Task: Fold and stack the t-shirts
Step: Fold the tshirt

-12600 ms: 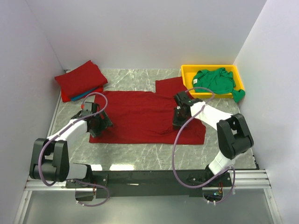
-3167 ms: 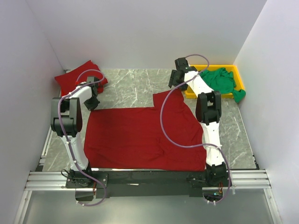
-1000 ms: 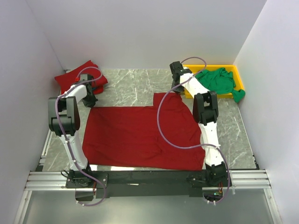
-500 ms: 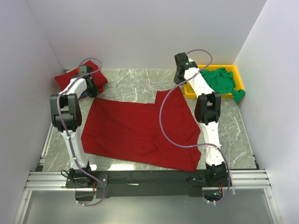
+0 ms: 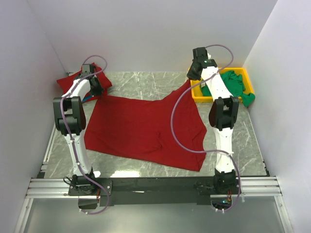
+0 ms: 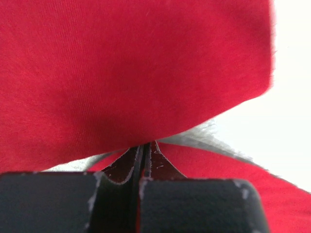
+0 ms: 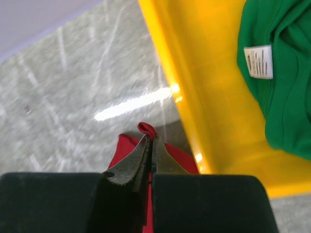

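A large dark red t-shirt (image 5: pixel 141 128) lies opened out across the middle of the grey marbled surface (image 5: pixel 141 85). Most of the cloth lies flat. Its two far corners are drawn up and outward, so the far edge sags between them, and its near edge runs slantwise, with the near right corner close to the right arm's base.

The left hand (image 6: pixel 144 148) is at the far left. Its fingers are pressed together on a thin fold of the dark red t-shirt, at the far left corner. It sits just beside the folded red stack (image 5: pixel 73 82), which lies in the far left corner of the surface against the wall. In the left wrist view red cloth fills more than half the picture, and I cannot tell which piece is which there.

The right hand (image 7: pixel 149 143) is at the far right, its fingers pinching a small bunched tip of the dark red t-shirt's far right corner. It is held above the surface, just to the left of the yellow tray (image 7: pixel 204 87).

The tray stands in the far right corner. A green t-shirt (image 7: pixel 282 73) lies crumpled inside, with its white tag (image 7: pixel 258 61) facing up, and part of it hangs over the tray's right rim.
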`<state>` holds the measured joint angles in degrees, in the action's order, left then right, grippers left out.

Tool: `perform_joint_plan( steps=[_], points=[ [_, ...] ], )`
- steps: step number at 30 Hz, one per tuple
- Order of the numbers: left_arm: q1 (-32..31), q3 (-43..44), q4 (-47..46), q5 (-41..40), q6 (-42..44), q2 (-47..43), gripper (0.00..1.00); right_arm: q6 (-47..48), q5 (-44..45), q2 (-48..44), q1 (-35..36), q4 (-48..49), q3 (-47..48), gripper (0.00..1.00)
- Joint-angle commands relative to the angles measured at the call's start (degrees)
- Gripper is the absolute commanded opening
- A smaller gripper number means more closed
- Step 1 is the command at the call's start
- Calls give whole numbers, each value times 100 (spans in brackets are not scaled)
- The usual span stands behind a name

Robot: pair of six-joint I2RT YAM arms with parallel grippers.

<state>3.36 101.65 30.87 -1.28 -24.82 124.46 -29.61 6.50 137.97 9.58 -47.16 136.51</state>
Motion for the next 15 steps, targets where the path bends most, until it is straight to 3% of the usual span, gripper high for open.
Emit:
perform_joint_plan(
  steps=[1,15],
  points=[
    [25,-355,-301,84,188,-291,1,-72,-211,-973,52,382,-343,0],
    [25,-1445,-319,-803,118,-1038,1,-335,-141,-3135,983,374,-3515,0]
  ],
)
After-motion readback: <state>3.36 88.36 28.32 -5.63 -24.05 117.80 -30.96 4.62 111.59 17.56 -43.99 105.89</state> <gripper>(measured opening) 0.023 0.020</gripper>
